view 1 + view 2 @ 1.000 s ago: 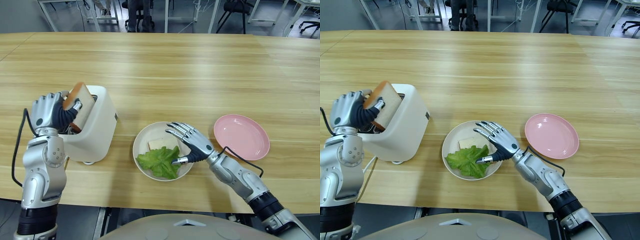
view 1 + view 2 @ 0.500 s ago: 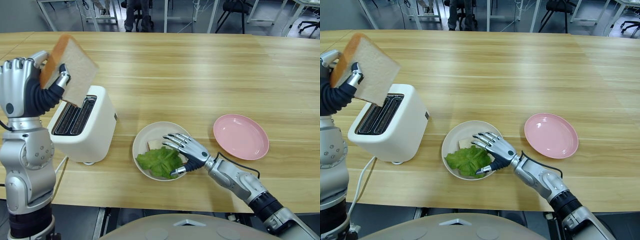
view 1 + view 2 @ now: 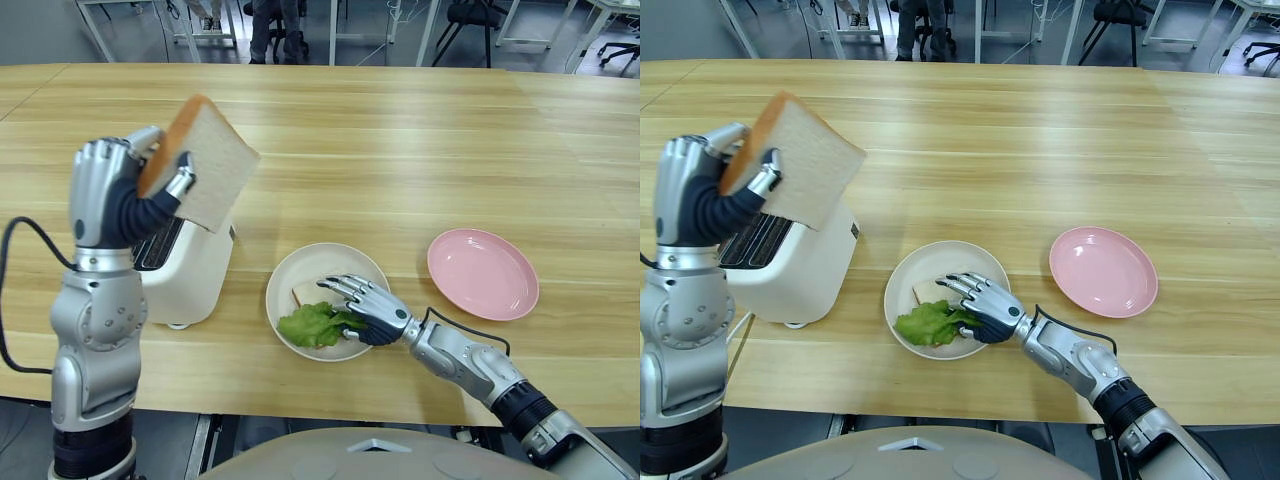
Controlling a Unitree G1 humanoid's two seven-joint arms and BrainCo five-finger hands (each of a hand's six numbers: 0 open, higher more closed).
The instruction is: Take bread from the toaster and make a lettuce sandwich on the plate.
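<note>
Toaster [image 3: 190, 270]: standing on the table [image 3: 400, 130], at the left, near the front edge.
Held slice [image 3: 205, 165]: sitting in the left hand [image 3: 110, 190], raised above the toaster, tilting, clear of the slots.
Centre plate [image 3: 330, 247]: lying on the table to the right of the toaster, apart from it.
Plate slice [image 3: 305, 293]: lying in the centre plate, toward the left.
Lettuce [image 3: 310, 325]: lying in the front part of the centre plate, overlapping the front of the plate slice, with the right hand [image 3: 370, 310] gripping its right side.
Right plate [image 3: 483, 273]: lying on the table to the right of the centre plate, near it, not touching.
</note>
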